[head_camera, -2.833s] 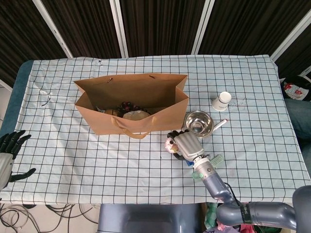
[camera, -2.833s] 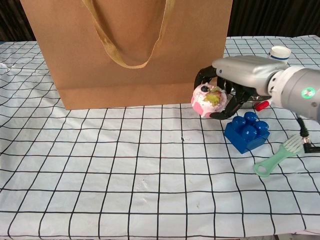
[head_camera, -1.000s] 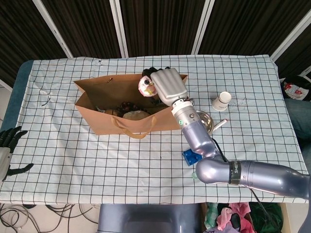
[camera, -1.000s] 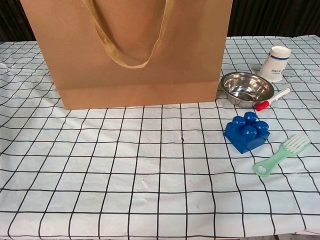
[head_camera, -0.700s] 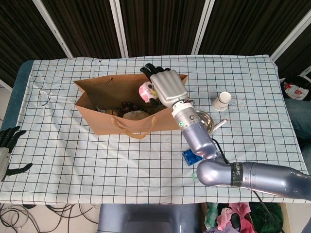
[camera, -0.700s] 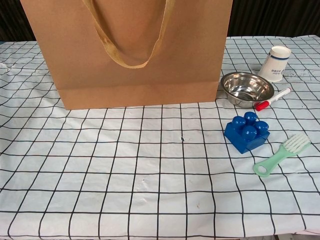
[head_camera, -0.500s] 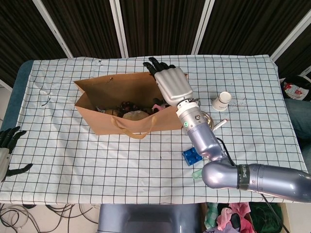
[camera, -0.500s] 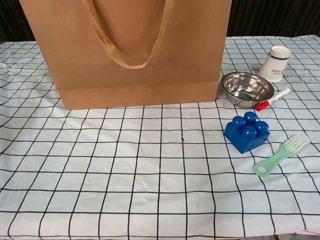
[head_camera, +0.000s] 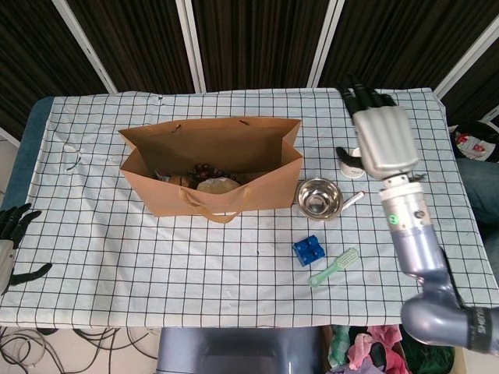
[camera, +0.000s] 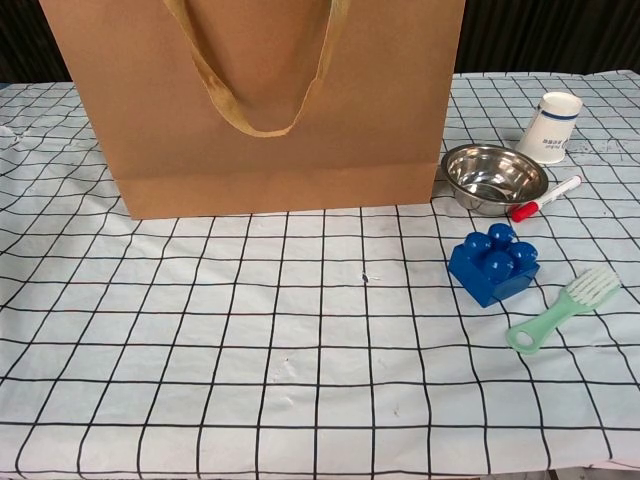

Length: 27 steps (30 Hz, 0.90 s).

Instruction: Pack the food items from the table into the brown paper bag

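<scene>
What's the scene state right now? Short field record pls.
bag: brown paper bag upright, open, food visible inside
right hand: raised over the paper cup, fingers spread, holding nothing
left hand: at table's left edge, holding nothing
non-food on table: steel bowl, red marker, blue block, green brush
food left on table: none visible

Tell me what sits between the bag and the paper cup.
The steel bowl sits between the bag and the cup, just right of the bag's corner. A red-capped marker lies beside the bowl. The chest view shows it best.
</scene>
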Motion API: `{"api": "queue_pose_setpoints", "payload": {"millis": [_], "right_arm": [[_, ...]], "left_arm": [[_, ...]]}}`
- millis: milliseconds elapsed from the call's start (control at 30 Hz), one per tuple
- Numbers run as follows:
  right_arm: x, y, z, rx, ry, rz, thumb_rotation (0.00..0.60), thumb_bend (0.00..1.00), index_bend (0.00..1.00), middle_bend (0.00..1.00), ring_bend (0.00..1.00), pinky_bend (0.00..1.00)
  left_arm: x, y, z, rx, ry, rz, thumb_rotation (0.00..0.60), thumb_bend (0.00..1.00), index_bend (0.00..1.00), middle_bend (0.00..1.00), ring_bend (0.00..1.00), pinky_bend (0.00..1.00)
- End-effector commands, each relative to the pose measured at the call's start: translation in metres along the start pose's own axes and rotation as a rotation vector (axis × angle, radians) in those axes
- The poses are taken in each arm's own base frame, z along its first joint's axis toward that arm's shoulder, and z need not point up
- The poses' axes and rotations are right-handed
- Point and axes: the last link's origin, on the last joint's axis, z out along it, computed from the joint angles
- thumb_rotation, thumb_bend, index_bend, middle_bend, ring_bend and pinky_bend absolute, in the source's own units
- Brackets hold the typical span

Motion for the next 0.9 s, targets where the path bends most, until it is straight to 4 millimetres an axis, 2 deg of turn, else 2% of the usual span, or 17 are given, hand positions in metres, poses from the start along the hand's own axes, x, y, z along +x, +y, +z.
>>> {"api": "queue_pose_setpoints", "payload": {"millis": [33,133,267,367,400,467,667,767,900], "right_arm": [[0.003,0.053,-0.057,-0.064,0.019,-0.026,0.6,0.15,0.1,0.07,0.17,0.28],[-0.01,0.082,-0.101,-0.077,-0.023,-0.041,0.6,0.15,0.1,0.08,0.19,0.28],[-0.041,0.116,-0.166,-0.097,-0.062,-0.055,0.6,0.15,0.1,0.11,0.2,0.28],[-0.068,0.129,-0.203,-0.103,-0.105,-0.064,0.6,0.15,0.1,0.14,0.21,0.28],[-0.083,0.134,-0.222,-0.12,-0.144,-0.077,0.6,0.15,0.1,0.14,0.21,0.28],[-0.099,0.137,-0.24,-0.125,-0.145,-0.074,0.6,0.15,0.1,0.14,0.21,0.28],[-0.129,0.137,-0.263,-0.126,-0.194,-0.045,0.6,0.16,0.1,0.11,0.19,0.26],[-0.14,0.126,-0.26,-0.083,-0.197,-0.079,0.6,0.16,0.1,0.1,0.18,0.25],[-0.149,0.122,-0.259,-0.086,-0.205,-0.088,0.6,0.16,0.1,0.09,0.18,0.25]], "left_arm": [[0.001,0.001,-0.003,0.004,0.011,-0.003,0.6,0.05,0.12,0.04,0.0,0.05],[0.001,0.002,-0.007,0.004,0.017,-0.002,0.6,0.05,0.11,0.04,0.0,0.05],[0.001,0.003,-0.019,0.009,0.011,-0.011,0.6,0.05,0.11,0.04,0.0,0.05],[0.002,0.001,-0.024,0.026,0.022,-0.002,0.6,0.05,0.11,0.05,0.0,0.05],[0.001,-0.001,-0.027,0.035,0.022,0.006,0.6,0.05,0.1,0.05,0.0,0.05],[-0.001,0.0,-0.029,0.033,0.014,0.009,0.6,0.05,0.1,0.05,0.0,0.05],[-0.004,0.0,-0.027,0.014,0.016,0.025,0.6,0.06,0.08,0.05,0.0,0.05],[-0.012,-0.001,-0.022,0.017,-0.004,0.052,0.6,0.09,0.07,0.05,0.0,0.04],[-0.018,0.004,-0.021,-0.002,-0.027,0.06,0.6,0.08,0.06,0.05,0.0,0.03]]}}
